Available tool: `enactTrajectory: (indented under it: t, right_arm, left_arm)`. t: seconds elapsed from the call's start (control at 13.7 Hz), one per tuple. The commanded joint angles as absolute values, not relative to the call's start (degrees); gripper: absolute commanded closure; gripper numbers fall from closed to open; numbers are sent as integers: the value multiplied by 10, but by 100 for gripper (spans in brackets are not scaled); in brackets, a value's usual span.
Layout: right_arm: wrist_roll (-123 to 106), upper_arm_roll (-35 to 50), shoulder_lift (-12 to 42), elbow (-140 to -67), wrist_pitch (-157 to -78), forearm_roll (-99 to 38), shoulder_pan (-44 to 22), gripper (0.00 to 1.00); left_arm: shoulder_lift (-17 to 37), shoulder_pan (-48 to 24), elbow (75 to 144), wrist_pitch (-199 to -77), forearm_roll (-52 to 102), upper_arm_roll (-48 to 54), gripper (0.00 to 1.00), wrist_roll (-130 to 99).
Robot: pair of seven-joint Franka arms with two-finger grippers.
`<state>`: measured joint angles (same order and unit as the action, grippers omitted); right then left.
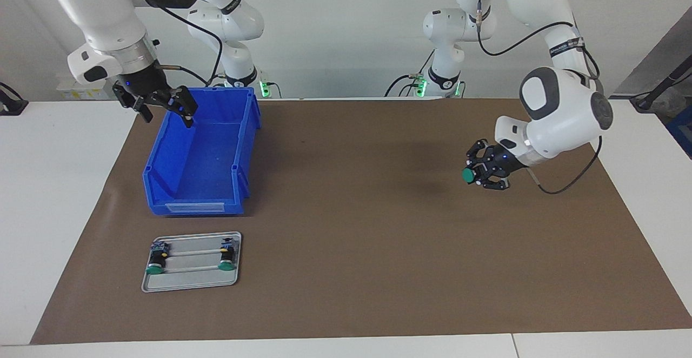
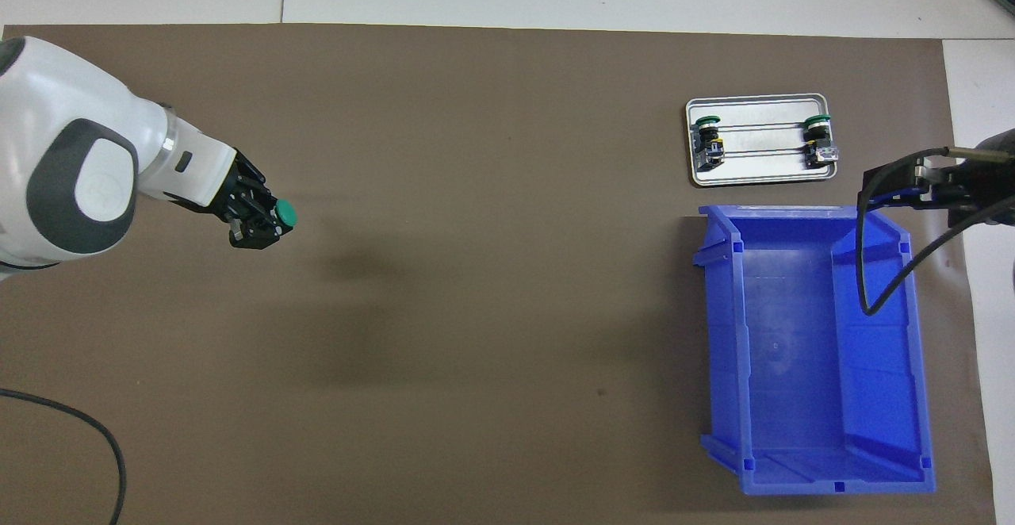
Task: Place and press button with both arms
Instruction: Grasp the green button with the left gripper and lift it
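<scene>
Two green buttons [image 1: 155, 270] [image 1: 227, 264] are lying in my grey tray [image 1: 190, 284] on the tabletop [image 1: 351, 271]. My left gripper [image 1: 476, 177] is clamping a third button [image 1: 467, 175] up over the brown mat [image 1: 378, 228]. My right gripper [image 1: 165, 114] is waiting, fingers apart, over the blue bin [image 1: 203, 168].

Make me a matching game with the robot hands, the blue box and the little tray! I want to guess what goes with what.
Things:
1. left gripper
2. right gripper
3. blue bin
4. grey tray

What fits:
A. has two green buttons lying on it
B. has nothing inside
C. open, up over the blue bin's rim
D. holds a green button up over the brown mat

Pairs: 1-D, 2-C, 3-B, 4-A
</scene>
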<state>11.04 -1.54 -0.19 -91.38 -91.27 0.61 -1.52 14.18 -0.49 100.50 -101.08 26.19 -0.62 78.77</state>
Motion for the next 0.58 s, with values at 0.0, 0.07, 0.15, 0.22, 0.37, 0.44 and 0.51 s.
enactTrajectory:
  t: [0.0,0.07,0.15,0.22,0.37,0.44,0.51]
  right_arm:
    - [84,-14,-16,-932,-929,14,-4,0]
    - [81,-15,-14,-931,-928,14,-4,0]
    - [79,-17,-14,-931,-927,14,-1,0]
    - [73,-17,-17,-931,-926,22,-6,0]
    - [70,-19,-16,-931,-923,24,-9,0]
    - [70,-20,-16,-932,-921,25,-10,0]
    - [70,-32,-16,-931,-918,25,-27,0]
  left_arm:
    - [120,46,1035,-993,315,1,100,858]
    - [107,62,1064,-998,349,-1,100,887]
    - [90,80,1104,-1009,392,-2,100,922]
    - [72,93,1149,-1029,430,-3,100,964]
    - [51,101,1220,-1059,492,-3,100,1023]
    - [45,102,1244,-1063,530,-3,100,1046]
    - [44,105,1268,-1063,573,-3,100,1077]
